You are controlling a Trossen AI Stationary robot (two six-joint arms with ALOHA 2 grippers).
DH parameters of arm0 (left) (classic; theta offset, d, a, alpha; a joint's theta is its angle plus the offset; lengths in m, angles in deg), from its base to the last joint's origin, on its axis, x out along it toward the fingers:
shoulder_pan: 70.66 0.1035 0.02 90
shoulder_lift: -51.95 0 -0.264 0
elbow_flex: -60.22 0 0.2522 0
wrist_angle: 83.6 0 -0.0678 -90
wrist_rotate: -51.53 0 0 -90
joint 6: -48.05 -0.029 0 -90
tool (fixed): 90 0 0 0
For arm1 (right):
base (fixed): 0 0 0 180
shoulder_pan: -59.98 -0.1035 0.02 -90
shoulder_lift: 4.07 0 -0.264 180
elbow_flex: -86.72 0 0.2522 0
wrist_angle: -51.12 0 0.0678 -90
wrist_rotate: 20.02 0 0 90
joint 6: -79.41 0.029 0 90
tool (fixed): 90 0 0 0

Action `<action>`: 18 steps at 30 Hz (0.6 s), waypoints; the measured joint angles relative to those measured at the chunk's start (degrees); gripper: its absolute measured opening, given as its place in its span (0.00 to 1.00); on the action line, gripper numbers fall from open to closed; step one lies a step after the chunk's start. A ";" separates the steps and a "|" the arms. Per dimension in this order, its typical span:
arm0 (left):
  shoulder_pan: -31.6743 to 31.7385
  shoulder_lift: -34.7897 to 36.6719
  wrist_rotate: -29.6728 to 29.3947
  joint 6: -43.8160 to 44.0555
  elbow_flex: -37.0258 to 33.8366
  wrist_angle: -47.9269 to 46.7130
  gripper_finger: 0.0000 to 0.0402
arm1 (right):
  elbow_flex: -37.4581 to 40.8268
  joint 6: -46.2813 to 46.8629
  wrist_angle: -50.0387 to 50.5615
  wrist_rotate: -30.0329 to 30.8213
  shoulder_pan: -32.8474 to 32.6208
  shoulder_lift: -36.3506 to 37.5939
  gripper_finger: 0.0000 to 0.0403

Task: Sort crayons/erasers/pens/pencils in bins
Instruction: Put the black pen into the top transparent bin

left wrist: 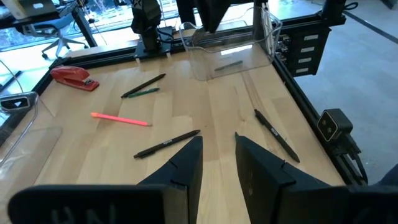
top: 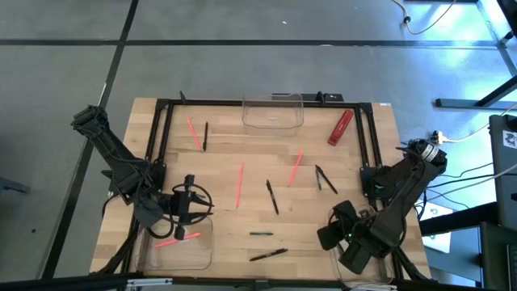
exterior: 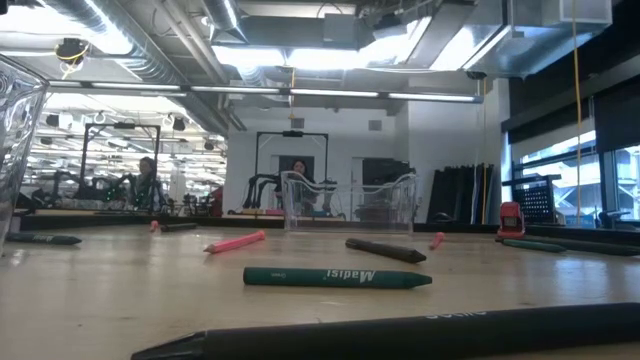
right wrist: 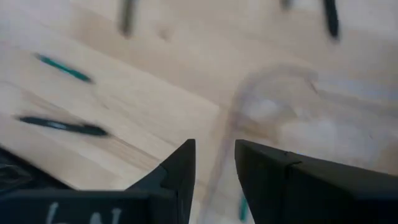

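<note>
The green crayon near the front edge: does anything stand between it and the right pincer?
Nothing visible does. Bare wood lies between the green crayon and the right pincer; a black pen lies nearer the front edge, off that line.

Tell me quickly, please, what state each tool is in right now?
Left tool: open, empty, above the table.
Right tool: open, empty, over a bin.

The dark left arm reaches in from the table's left edge, its two-finger left gripper (top: 188, 212) empty, fingers parted. The dark right arm folds at the right near corner, its right gripper (top: 333, 229) likewise parted and empty.
</note>
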 joint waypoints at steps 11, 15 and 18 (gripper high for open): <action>0.02 0.00 0.00 0.07 0.00 -0.02 0.22 | -3.36 -25.61 -7.09 5.94 10.96 -0.04 0.29; 0.02 -0.02 -0.02 0.09 0.00 -0.04 0.22 | -3.36 -34.86 -11.97 5.96 16.20 -0.04 0.29; 0.02 0.00 -0.02 0.10 0.00 -0.03 0.22 | -3.39 -43.03 -16.84 5.99 19.77 -0.36 0.29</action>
